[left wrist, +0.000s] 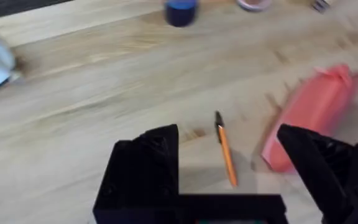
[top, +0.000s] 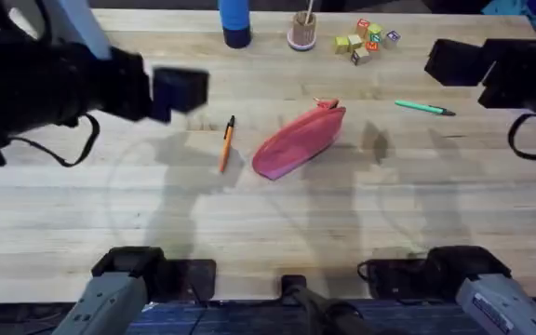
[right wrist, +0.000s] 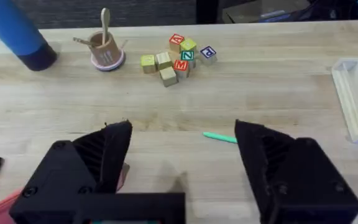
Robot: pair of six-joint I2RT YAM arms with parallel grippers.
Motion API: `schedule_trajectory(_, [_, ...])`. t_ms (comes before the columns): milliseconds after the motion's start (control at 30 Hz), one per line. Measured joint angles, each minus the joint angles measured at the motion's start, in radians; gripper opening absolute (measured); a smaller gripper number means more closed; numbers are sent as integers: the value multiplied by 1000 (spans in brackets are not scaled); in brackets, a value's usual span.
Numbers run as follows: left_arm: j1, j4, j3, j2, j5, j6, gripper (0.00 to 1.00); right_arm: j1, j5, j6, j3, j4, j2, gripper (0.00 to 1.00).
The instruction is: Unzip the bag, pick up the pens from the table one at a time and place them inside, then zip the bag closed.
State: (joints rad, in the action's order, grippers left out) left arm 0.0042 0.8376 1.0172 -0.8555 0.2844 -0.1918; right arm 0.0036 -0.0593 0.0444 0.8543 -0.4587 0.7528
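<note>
The pink-red bag [top: 298, 141] lies slanted at the middle of the table [top: 268, 223], its zipper end at the upper right; it also shows as the bag [left wrist: 312, 112]. An orange pen with a black cap [top: 226, 144] lies just left of it. The green pen [top: 424, 108] lies to the right of the bag. My left gripper [top: 180, 93] hangs high over the table's left part, open and holding nothing, with the orange pen [left wrist: 226, 158] below its jaws. My right gripper [top: 449, 60] hovers open at the far right, the green pen [right wrist: 219, 137] showing between its fingers.
A blue cylinder [top: 234, 23], a wooden cup [top: 302, 33] and several lettered blocks [top: 366, 39] stand along the far edge. A pale tray [right wrist: 356, 93] sits at the right. The front half of the table is bare wood.
</note>
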Motion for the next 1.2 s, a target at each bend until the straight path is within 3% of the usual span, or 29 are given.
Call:
schedule_trajectory(133, [0, 71, 0, -11, 131, -169, 994, 0, 0, 0, 0, 0, 0, 996])
schedule_trajectory(333, [0, 170, 0, -10, 242, -351, 994, 0, 0, 0, 0, 0, 0, 996])
schedule_trajectory(567, [-63, 226, 0, -10, 286, -495, 994, 0, 0, 0, 0, 0, 0, 996])
schedule_trajectory(733, [-109, 210, 0, -10, 300, -545, 994, 0, 2, 0, 0, 0, 0, 997])
schedule_trajectory(1200, [-111, 165, 0, -33, 300, -569, 994, 0, 3, 0, 0, 0, 0, 996])
